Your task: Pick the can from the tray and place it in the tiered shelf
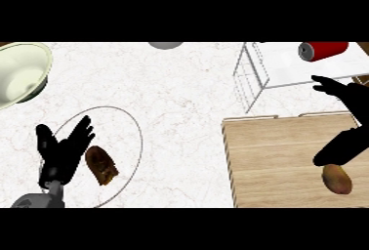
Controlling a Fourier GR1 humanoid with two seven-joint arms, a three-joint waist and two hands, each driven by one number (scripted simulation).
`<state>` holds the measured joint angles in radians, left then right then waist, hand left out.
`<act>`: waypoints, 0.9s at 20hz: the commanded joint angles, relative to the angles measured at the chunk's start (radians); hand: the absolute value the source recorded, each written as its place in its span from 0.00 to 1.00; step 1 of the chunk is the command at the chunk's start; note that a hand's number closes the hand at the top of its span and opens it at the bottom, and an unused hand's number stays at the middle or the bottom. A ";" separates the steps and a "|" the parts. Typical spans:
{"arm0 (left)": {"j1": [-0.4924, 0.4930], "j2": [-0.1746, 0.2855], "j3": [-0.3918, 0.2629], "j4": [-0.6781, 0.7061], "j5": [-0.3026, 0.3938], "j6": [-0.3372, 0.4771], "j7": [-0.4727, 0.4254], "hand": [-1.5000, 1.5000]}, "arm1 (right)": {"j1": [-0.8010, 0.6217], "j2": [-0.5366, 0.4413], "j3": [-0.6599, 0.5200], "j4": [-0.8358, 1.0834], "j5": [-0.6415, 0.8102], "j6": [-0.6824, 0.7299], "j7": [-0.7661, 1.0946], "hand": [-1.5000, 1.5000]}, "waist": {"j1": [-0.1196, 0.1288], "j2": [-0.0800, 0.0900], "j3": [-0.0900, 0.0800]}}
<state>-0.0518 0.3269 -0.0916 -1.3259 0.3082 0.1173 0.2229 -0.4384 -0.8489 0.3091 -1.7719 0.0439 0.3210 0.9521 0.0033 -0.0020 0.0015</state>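
Evidently empty, the fingers (328, 88) of the right hand (357, 105) are spread just short of the can (324, 50), which lies on its side on the tiered shelf (284, 73), so I judge it placed. Below is the wooden tray (281, 161), and the left hand (65, 146) rests open at lower left.

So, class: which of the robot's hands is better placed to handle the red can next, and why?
The right hand: it is open just beside the tiered shelf, where the red can lies on its side. The left hand rests open by the plate, far across the counter.
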 commanded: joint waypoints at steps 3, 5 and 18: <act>-0.049 -0.023 0.022 0.043 -0.032 -0.003 0.029 0.50 | 0.056 0.067 -0.033 -0.011 0.111 0.039 0.023 0.00 | -0.006 0.002 -0.002; -0.048 -0.051 0.011 0.033 -0.052 0.027 0.042 0.50 | 0.037 0.115 -0.014 0.060 0.158 0.045 -0.012 0.00 | -0.001 0.002 -0.002; -0.002 -0.058 0.067 0.016 -0.059 -0.055 0.036 0.50 | 0.075 0.207 -0.068 0.149 0.399 0.079 -0.120 0.00 | -0.001 0.002 -0.002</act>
<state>-0.0539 0.2833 -0.0373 -1.3208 0.2519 0.0748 0.2322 -0.3793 -0.6728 0.2652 -1.6424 0.3733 0.3821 0.8687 0.0043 -0.0025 0.0032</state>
